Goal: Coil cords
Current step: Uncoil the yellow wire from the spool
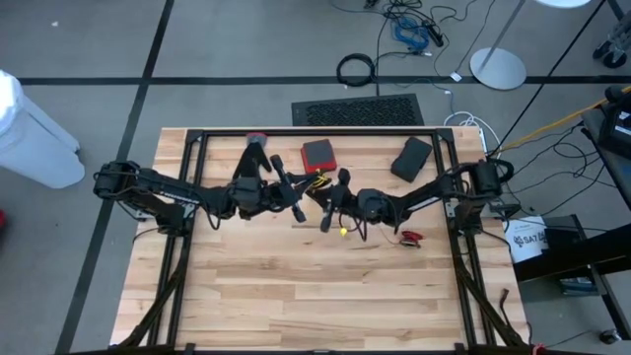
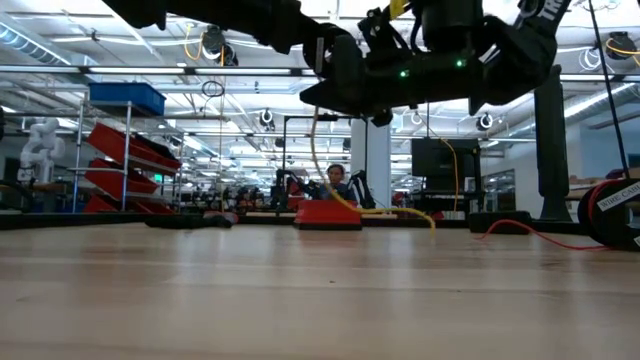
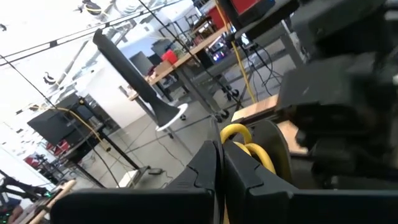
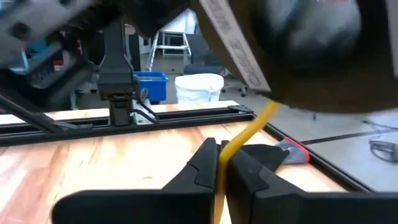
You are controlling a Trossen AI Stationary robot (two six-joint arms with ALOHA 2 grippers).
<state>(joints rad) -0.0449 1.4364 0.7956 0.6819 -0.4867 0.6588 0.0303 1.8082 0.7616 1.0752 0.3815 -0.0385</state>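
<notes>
The yellow cord (image 1: 319, 181) hangs in mid-air between my two grippers over the table's middle. In the low view it drops from them (image 2: 316, 150) and trails along the table (image 2: 400, 212) beside a red box (image 2: 328, 213). My left gripper (image 1: 299, 207) and my right gripper (image 1: 330, 205) face each other, nearly level, and both are shut on the yellow cord. A small red-tipped piece (image 1: 410, 237) lies flat on the wood to the right. My left gripper pinches the yellow cord between its two fingers (image 3: 205, 168). A loop of the cord (image 3: 239, 134) bulges out just past the fingertips. The fingers come in about level from the table's left, and the cord is clear of the table here. My right gripper pinches a single strand of the yellow cord (image 4: 231, 149) between its two fingers. The fingers come level from the table's right and lie across the strand. The cord rises slanting past the fingertips toward the left gripper and also runs down between the fingers.
A red box (image 1: 317, 155) and a black box (image 1: 411, 158) stand near the far edge. A black metal frame (image 1: 315, 132) borders the table's far and side edges. The near half of the wooden table (image 1: 315, 296) is bare wood.
</notes>
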